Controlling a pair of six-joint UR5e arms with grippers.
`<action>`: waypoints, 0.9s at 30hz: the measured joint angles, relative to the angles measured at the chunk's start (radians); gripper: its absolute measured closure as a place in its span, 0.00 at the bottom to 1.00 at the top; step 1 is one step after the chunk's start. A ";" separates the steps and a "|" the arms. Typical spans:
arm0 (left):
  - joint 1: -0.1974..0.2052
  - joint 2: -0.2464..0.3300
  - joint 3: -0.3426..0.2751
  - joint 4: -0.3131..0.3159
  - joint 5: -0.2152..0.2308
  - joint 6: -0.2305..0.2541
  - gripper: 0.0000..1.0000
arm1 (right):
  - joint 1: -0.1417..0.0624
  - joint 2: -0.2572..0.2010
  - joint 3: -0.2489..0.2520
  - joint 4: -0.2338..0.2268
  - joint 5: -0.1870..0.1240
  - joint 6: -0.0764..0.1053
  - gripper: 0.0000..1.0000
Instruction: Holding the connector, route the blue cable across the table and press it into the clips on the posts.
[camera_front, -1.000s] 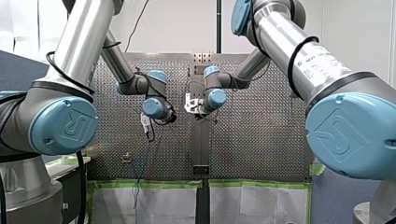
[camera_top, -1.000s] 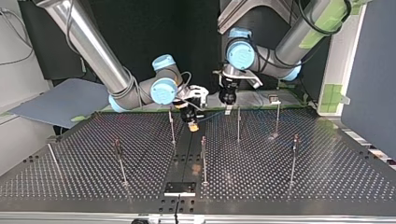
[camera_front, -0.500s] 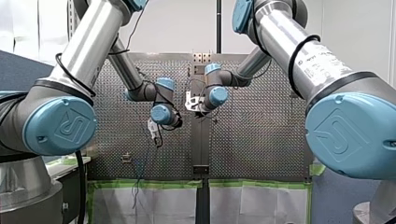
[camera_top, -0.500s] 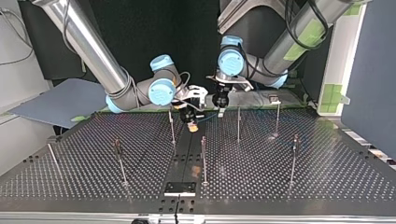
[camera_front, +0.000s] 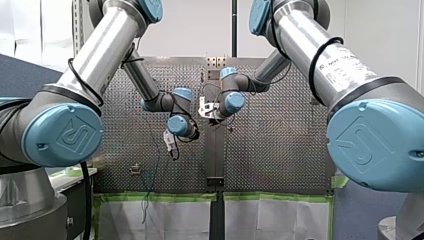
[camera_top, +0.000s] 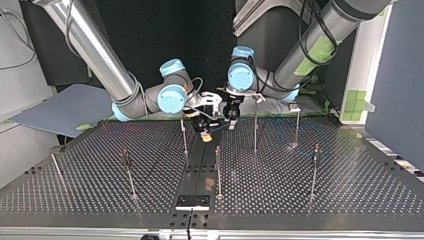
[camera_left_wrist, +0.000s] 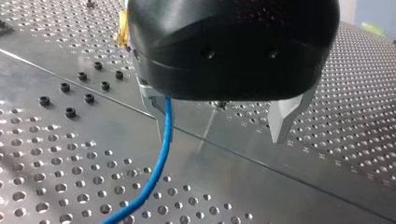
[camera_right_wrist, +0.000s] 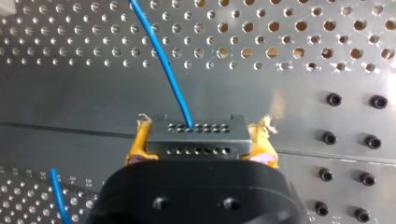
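Two robot arms are meeting over a perforated metal worktop (camera_top: 300, 190), in the top view towards its far side and near the middle.

The right tool (camera_right_wrist: 200, 141), with yellow pads (camera_right_wrist: 139, 142), is clamping a small grey metal connector (camera_right_wrist: 196, 135) by its two short ends. A thin blue cable (camera_right_wrist: 163, 60) is leaving the connector's face. It is running straight ahead of that tool and low over the worktop.

The left tool (camera_left_wrist: 219, 128) is hanging just beside the right one. Its metal fingers (camera_left_wrist: 286, 114) are standing wide apart and gripping nothing. The blue cable is dropping along the inner face of one finger, seemingly touching it, and then curving away across the worktop. The other finger is well apart from the cable.

Slim upright metal posts (camera_top: 255, 132) are standing around the pair. In the top view there is one to each side of the tools and a third nearer the camera, between them. The clips at their tops are too small to make out.

The left tool looks nearer to the cable's free run. Since the cable is lying against one side of the gap rather than in its middle, any closing or guiding move is likely depending on that offset.
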 joint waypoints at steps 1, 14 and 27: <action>-0.001 0.000 0.001 -0.003 -0.008 0.003 0.14 | 0.000 0.000 0.000 0.000 0.000 0.000 1.00; -0.014 0.000 0.002 0.038 -0.054 -0.042 0.98 | -0.002 0.000 0.000 0.000 -0.001 0.002 1.00; -0.010 0.033 0.002 0.020 -0.057 -0.058 0.98 | -0.008 -0.028 0.000 0.003 -0.002 0.011 1.00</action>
